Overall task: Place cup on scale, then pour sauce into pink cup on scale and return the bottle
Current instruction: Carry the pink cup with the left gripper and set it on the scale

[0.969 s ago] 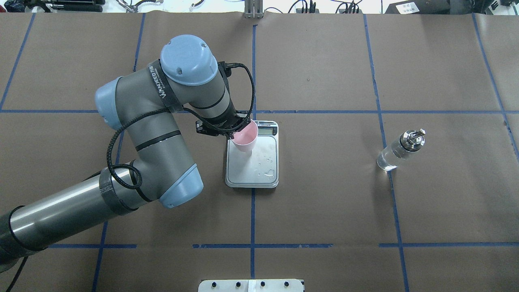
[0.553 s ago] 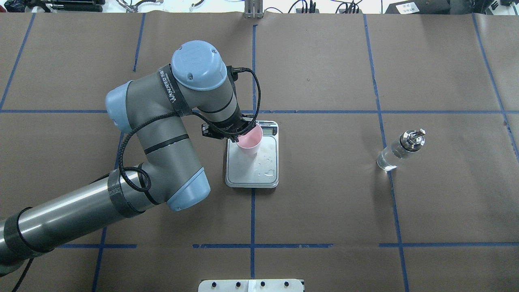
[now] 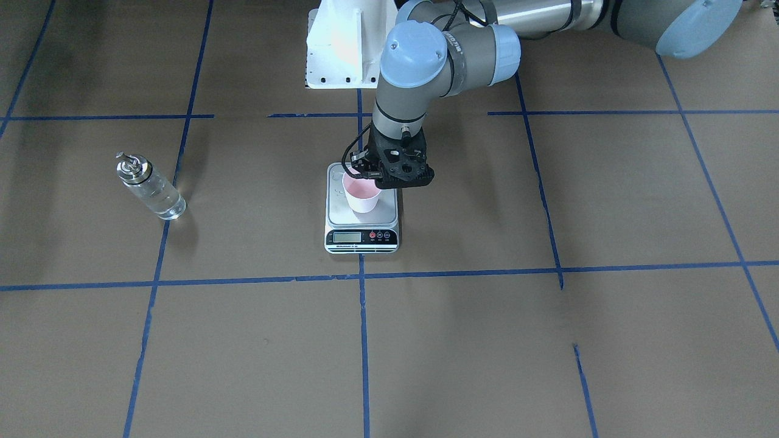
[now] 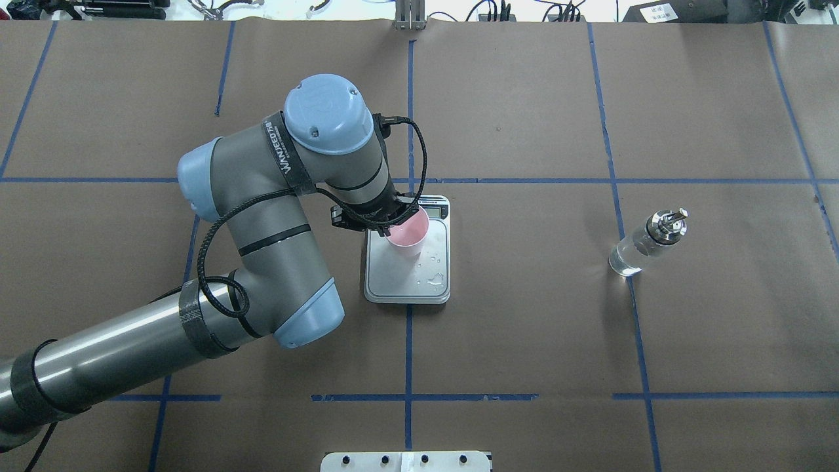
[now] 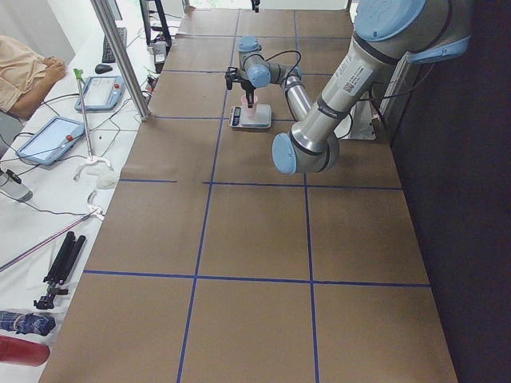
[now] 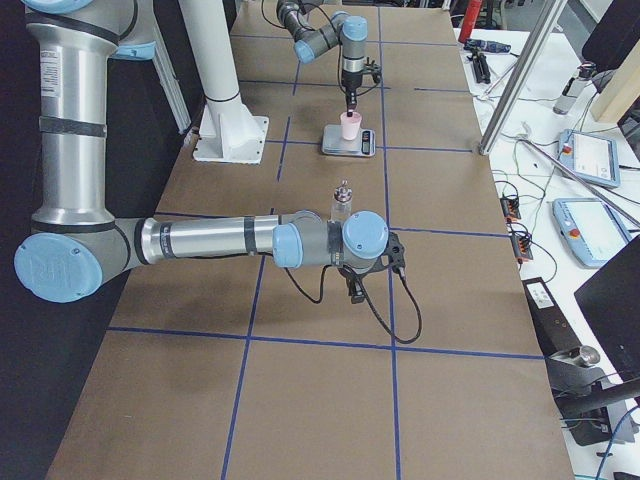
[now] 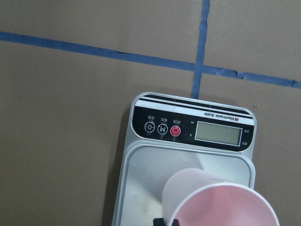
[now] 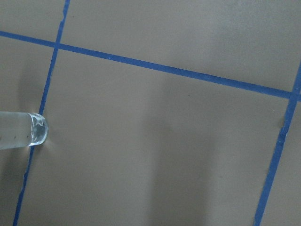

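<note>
The pale pink cup (image 4: 409,231) stands upright over the far part of the scale (image 4: 403,278), near its display. It shows in the front view (image 3: 363,196) and the left wrist view (image 7: 221,207) too. I cannot tell if its base touches the silver platform (image 7: 141,174). My left gripper (image 4: 385,225) is shut on the cup's rim. The clear glass bottle (image 4: 645,241) with clear liquid stands on the paper far to the right, also in the front view (image 3: 149,187). My right gripper (image 6: 355,288) hangs near the bottle (image 6: 342,200); I cannot tell its state.
Water drops (image 4: 434,280) lie on the platform's right side. The white robot base (image 3: 341,42) is on the near side of the scale. Blue tape lines cross the brown paper. Side tables with tablets (image 6: 592,158) and a metal pole (image 6: 520,75) flank the table.
My left arm has moved slightly right with the cup, which was already over the scale.
</note>
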Controlling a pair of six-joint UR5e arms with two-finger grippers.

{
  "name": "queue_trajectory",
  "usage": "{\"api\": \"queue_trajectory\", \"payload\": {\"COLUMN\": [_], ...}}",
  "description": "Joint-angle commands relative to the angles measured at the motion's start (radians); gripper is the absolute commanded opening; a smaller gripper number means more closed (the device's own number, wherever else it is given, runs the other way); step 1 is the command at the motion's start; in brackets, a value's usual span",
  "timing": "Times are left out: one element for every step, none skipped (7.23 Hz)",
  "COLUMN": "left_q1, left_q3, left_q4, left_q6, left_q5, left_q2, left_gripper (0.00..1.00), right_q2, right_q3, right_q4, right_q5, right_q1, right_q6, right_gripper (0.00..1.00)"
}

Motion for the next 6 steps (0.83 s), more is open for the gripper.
{"api": "queue_trajectory", "payload": {"left_q1": [0.005, 0.005, 0.001, -0.021, -0.059, -0.091], "left_q3": [-0.001, -0.012, -0.05, -0.131, -0.247, -0.306], "left_q4": [-0.001, 0.0, 0.006, 0.012, 0.012, 0.012], "left_q6": [0.0, 0.0, 0.0, 0.0, -0.003, -0.003], "left_q5": [-0.003, -0.008, -0.009, -0.008, -0.009, -0.009], "left_q2": [0.002, 0.004, 0.008, 0.025, 0.084, 0.126], "left_gripper": [0.39, 0.45, 0.47, 0.58, 0.61, 0.61], "right_q2": [0.0, 0.002, 0.003, 0.005, 0.003, -0.001], "right_q3": [0.001, 0.001, 0.004, 0.016, 0.054, 0.074], "right_q4": [0.0, 0.0, 0.0, 0.003, 0.032, 0.17], "right_q5": [0.0, 0.0, -0.002, 0.0, -0.012, -0.038], "right_q1": [0.0, 0.0, 0.0, -0.002, -0.024, -0.072], "right_q6": [0.0, 0.002, 0.002, 0.036, 0.131, 0.294], "right_gripper": [1.0, 1.0, 1.0, 1.0, 1.0, 1.0]}}
